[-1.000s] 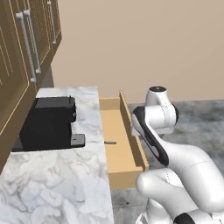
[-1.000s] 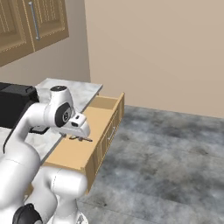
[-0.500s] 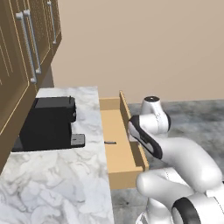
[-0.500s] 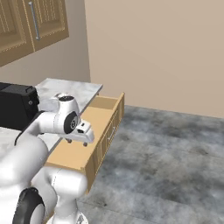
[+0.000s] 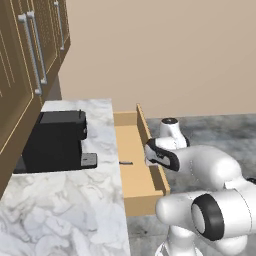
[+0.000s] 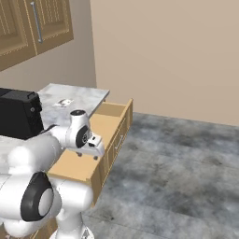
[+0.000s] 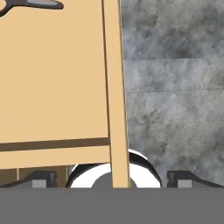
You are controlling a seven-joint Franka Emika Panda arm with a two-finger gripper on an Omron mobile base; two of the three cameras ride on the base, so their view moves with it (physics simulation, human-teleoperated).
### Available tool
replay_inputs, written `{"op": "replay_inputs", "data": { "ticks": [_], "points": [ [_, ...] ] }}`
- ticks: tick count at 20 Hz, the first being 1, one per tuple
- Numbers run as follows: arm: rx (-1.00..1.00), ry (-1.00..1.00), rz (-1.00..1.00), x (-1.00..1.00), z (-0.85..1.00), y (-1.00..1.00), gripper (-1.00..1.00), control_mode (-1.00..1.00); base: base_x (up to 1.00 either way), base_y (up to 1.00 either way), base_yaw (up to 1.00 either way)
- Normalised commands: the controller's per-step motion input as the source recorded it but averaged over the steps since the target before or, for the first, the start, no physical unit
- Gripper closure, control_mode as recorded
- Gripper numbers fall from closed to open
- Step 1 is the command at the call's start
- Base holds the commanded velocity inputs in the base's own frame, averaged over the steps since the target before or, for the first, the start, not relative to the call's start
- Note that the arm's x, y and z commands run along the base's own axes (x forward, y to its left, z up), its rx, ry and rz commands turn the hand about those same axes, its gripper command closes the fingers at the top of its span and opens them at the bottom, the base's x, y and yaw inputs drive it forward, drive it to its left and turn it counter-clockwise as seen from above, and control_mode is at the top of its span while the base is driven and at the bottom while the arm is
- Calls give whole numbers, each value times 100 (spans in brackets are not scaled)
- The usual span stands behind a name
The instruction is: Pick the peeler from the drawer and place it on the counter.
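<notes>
hand [image 7: 111,178] spread wide over one drawer [image 7: 114,87], one peeler [image 7: 30,4].

- The wide, shallow light-wood drawer [image 5: 135,175] looks like smooth, matt tan timber, with plain flat walls [image 7: 114,87].
- The white-and-grey veined marble desk [image 5: 65,215] has a polished stone look.
- The boxy black coffee machine [image 5: 55,140] seems to be matt plastic.
- The small slim dark grey peeler [image 5: 125,162] looks dull, metal or plastic.
- The brown wooden wall cabinets [image 5: 25,60] carry brushed metal bar handles [image 5: 31,52].
- The grey mottled floor [image 6: 186,163] resembles rough stone tile.
</notes>
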Motion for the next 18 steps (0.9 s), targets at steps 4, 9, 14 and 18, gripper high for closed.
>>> {"op": "replay_inputs", "data": {
  "ticks": [4, 9, 14, 18],
  "points": [
    [0, 6, 0, 40, -43, 0, -100, -100, 0, 0, 0],
    [0, 3, 0, 38, -40, 0, -100, -100, 0, 0, 0],
    [0, 1, 0, 34, -41, -1, -100, -100, 0, 0, 0],
    [0, 1, 0, 21, -51, -18, -100, -100, 0, 0, 0]
  ]
}}
